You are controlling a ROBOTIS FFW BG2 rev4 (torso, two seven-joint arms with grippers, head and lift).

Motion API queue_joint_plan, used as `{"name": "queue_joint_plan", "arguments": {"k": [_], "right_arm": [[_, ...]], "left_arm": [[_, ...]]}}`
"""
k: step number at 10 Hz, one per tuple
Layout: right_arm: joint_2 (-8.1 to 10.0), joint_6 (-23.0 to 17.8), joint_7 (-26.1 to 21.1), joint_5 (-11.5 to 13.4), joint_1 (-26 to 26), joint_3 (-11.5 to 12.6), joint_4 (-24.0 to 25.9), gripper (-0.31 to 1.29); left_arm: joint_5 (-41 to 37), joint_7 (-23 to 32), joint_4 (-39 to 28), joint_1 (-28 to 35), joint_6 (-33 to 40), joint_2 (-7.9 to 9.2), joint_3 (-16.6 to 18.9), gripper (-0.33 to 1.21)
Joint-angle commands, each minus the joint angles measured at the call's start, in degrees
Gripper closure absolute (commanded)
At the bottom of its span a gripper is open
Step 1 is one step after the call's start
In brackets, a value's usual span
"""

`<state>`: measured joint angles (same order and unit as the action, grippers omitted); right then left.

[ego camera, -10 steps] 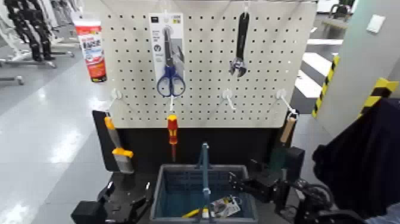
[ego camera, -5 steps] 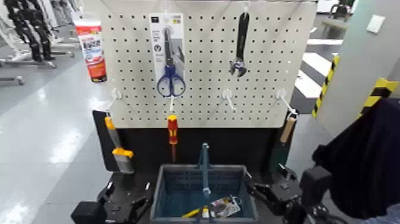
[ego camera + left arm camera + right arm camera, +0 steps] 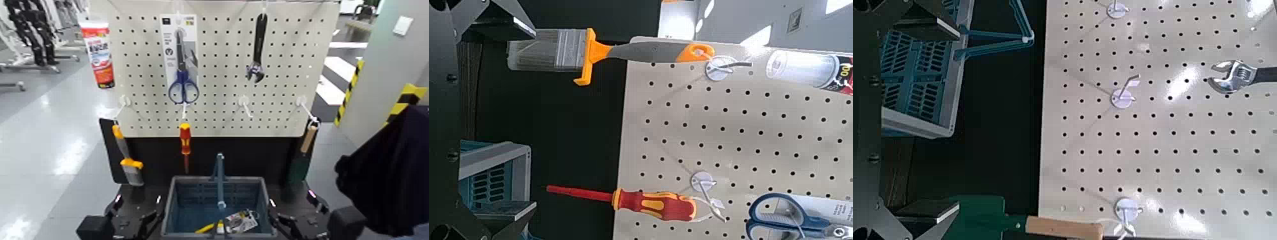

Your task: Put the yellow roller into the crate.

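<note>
At seven and five o'clock, the left gripper (image 3: 138, 203) and right gripper (image 3: 292, 199) stand wide open and empty, flanking the crate (image 3: 170, 207)'s rim closely; from the right claw, the yellow roller (image 3: 205, 228) lies inside between eight and nine. Beyond, at eleven, the tube (image 3: 97, 56) and scissors card (image 3: 170, 48) carry print too small to read.

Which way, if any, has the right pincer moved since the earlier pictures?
Yes: the right pincer has drawn outward to the robot's right, from over the crate's rim to beside it.
</note>
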<state>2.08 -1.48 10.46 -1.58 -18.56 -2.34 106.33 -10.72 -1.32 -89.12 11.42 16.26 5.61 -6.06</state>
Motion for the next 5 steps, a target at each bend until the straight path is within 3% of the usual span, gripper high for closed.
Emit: {"name": "queue_joint_plan", "arguments": {"k": [1,5], "right_arm": [[-0.85,-3.2,-2.2,1.2,-3.2,0.4,0.3,0.13],[-0.85,-4.9,-6.1,1.5,-6.1,-1.0,0.5,0.14]], "left_arm": [[0.0,0.0,-0.3,0.2,-0.1,0.01,0.1,0.11],[0.0,0.0,-0.7,0.6,-0.2,0.10,0.1,0.11]]}}
